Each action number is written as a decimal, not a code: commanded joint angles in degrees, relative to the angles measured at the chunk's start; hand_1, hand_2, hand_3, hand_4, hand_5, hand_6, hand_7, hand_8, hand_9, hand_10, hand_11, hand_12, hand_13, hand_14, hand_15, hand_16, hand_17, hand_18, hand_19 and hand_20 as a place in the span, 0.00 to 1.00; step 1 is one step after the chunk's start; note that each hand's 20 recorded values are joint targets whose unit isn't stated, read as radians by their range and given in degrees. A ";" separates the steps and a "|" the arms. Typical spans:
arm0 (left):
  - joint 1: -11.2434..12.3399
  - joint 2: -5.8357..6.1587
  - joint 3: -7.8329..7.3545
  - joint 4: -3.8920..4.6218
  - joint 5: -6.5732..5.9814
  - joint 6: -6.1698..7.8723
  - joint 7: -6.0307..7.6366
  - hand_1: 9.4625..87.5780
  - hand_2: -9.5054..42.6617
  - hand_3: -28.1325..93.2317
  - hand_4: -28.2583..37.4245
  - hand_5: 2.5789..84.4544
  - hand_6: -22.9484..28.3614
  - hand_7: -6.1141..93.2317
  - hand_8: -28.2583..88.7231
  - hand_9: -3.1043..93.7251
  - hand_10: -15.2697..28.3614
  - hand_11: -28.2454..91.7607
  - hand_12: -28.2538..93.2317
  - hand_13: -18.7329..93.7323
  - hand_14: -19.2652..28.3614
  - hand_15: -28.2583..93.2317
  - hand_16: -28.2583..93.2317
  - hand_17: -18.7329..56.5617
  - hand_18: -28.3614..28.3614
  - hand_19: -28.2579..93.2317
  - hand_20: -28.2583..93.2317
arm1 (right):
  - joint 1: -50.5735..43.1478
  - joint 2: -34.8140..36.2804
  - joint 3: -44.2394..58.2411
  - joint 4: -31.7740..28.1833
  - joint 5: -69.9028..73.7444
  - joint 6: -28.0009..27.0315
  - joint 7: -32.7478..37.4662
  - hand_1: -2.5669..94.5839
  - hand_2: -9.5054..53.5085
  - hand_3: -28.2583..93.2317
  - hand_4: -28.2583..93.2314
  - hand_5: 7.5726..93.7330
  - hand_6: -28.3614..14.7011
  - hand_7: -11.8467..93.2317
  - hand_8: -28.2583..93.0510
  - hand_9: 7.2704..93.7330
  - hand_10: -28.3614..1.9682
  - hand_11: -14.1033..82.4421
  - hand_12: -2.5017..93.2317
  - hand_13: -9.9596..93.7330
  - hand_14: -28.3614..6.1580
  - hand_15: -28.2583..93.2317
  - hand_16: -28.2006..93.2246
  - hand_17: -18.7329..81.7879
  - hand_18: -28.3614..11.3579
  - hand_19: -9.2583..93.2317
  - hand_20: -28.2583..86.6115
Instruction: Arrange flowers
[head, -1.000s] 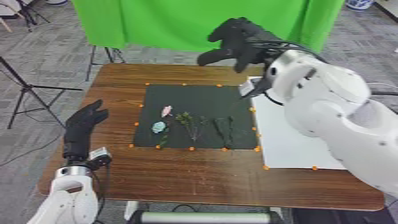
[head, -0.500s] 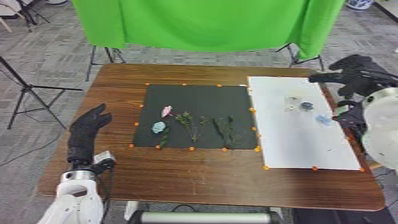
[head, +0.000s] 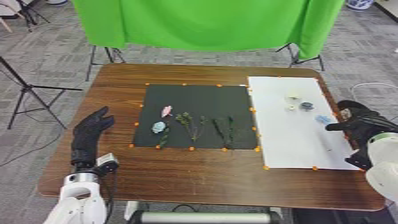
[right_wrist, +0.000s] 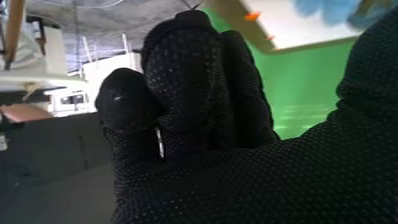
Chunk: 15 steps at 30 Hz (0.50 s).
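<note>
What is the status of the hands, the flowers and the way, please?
Right hand open, empty, beside white sheet. Left hand open, empty. Pink flower on black mat. Nothing seen in the way.

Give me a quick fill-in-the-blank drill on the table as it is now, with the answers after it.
On the dark mat, the blue flower lies nearer the robot than the ____ flower.
The right hand is by the edge of the ____ sheet.
Small ____ markers dot the mat's edges.
The curtain beyond the table is ____.

Missing words: pink; white; orange; green.
</note>
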 joint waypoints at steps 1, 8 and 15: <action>0.72 -0.77 0.85 0.19 0.30 -0.56 -0.67 0.19 0.00 0.80 0.00 0.56 0.45 0.23 0.16 0.57 0.65 0.41 0.31 0.52 0.75 0.41 0.21 0.31 0.71 0.29 0.35 | 4.49 -0.31 -1.92 0.01 -1.27 1.73 -0.16 0.28 0.00 0.75 0.10 0.54 0.63 0.22 0.17 0.71 0.46 0.28 0.21 0.92 0.62 0.73 0.45 0.75 0.28 1.00 0.68; 1.15 -0.90 0.66 0.08 0.31 -0.56 -0.91 0.19 0.00 0.80 0.00 0.56 0.45 0.23 0.16 0.57 0.65 0.41 0.31 0.52 0.75 0.41 0.21 0.31 0.71 0.29 0.35 | 7.18 -0.62 -5.60 1.92 -1.85 2.15 -0.52 0.29 0.00 0.76 0.09 0.54 0.63 0.23 0.17 0.71 0.47 0.28 0.21 0.92 0.63 0.72 0.45 0.75 0.29 1.00 0.68; 0.92 -0.94 0.65 0.15 0.25 -0.60 -0.91 0.19 0.00 0.80 0.00 0.56 0.45 0.23 0.16 0.57 0.65 0.41 0.31 0.52 0.75 0.41 0.21 0.31 0.71 0.29 0.35 | 13.96 -0.96 -13.40 7.05 -2.69 3.88 -0.40 0.31 0.00 0.77 0.10 0.55 0.63 0.24 0.17 0.72 0.48 0.29 0.21 0.92 0.63 0.72 0.45 0.76 0.29 1.00 0.68</action>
